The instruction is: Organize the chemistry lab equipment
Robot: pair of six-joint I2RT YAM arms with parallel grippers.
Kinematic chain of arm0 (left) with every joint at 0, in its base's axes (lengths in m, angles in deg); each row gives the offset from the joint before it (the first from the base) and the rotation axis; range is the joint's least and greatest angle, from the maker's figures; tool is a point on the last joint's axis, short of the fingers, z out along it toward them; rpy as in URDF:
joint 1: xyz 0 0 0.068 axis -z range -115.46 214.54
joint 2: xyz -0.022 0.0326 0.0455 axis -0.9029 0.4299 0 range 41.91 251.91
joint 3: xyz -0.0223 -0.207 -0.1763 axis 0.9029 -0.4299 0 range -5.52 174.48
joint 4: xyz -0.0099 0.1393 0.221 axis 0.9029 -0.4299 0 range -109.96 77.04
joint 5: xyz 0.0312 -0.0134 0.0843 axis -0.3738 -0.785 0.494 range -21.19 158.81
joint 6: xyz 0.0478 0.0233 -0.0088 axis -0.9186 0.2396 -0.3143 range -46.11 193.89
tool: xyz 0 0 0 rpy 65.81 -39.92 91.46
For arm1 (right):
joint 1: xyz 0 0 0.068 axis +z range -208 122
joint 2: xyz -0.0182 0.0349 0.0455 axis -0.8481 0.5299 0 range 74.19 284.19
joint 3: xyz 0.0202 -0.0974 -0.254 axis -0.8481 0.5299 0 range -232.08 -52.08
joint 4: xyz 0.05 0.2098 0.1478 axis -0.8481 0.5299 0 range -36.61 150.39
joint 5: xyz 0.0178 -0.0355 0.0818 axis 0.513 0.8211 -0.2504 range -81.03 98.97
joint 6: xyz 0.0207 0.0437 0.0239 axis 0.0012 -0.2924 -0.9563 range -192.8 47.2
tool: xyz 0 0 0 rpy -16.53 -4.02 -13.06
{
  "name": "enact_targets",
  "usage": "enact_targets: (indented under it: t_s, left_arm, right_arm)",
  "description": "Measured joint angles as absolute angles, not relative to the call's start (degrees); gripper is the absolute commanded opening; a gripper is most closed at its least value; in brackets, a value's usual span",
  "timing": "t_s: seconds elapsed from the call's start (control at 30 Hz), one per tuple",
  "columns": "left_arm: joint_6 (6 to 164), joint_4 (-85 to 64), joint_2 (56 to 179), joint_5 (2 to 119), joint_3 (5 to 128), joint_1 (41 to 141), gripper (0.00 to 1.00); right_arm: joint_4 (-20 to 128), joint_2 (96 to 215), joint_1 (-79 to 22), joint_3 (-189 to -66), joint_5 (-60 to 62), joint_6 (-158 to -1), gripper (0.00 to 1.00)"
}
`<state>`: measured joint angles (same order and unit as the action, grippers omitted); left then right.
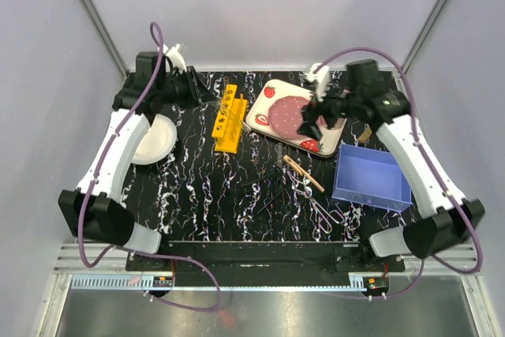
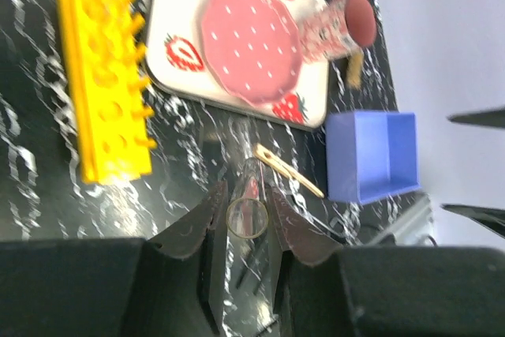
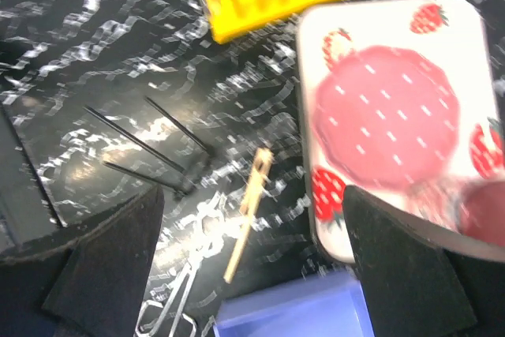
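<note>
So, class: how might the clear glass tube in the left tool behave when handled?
Probably fragile and slippery: the clear glass tube looks thin-walled and smooth. It is round, so it would likely roll if laid down.

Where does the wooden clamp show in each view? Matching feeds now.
Top external: wooden clamp right of centre, left of blue box.
Left wrist: wooden clamp centre, left of blue box.
Right wrist: wooden clamp lower centre, above blue box.
Shared landmark: blue box.

My left arm: white shells, black joints.
My right arm: the same white and black.
Cables: purple, I see one looping off each arm.
Fingers: matte black wedges.
</note>
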<state>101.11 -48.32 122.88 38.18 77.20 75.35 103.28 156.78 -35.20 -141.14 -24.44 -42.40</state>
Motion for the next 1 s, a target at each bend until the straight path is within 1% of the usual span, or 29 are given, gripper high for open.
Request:
enact_targets:
  t_s: [0.1, 0.23, 0.4, 0.53, 0.67, 1.0]
  left_arm:
    - [98.53, -52.27, 128.19, 40.89, 85.92, 74.49, 0.15]
    - [96.39, -55.97, 135.82, 43.42, 97.19, 74.38, 0.15]
    - [95.17, -60.12, 143.51, 46.57, 109.87, 74.41, 0.15]
    - [95.04, -61.26, 148.41, 49.37, 118.44, 74.38, 0.15]
    - [95.10, -61.41, 151.73, 51.71, 123.16, 74.38, 0.15]
    - [97.44, -60.14, 158.61, 56.45, 127.88, 74.82, 0.15]
  right_arm:
    - [101.01, 150.00, -41.71, -135.68, -24.13, -42.62, 1.00]
    - [100.13, 144.54, -42.56, -128.55, -25.42, -42.71, 1.00]
    - [97.36, 144.71, -43.09, -120.14, -28.20, -43.82, 1.00]
    - [95.91, 145.65, -44.46, -116.64, -30.73, -44.85, 1.00]
    - [94.54, 145.72, -45.29, -115.35, -32.74, -45.59, 1.00]
    - [93.46, 146.27, -45.42, -114.67, -36.85, -46.29, 1.00]
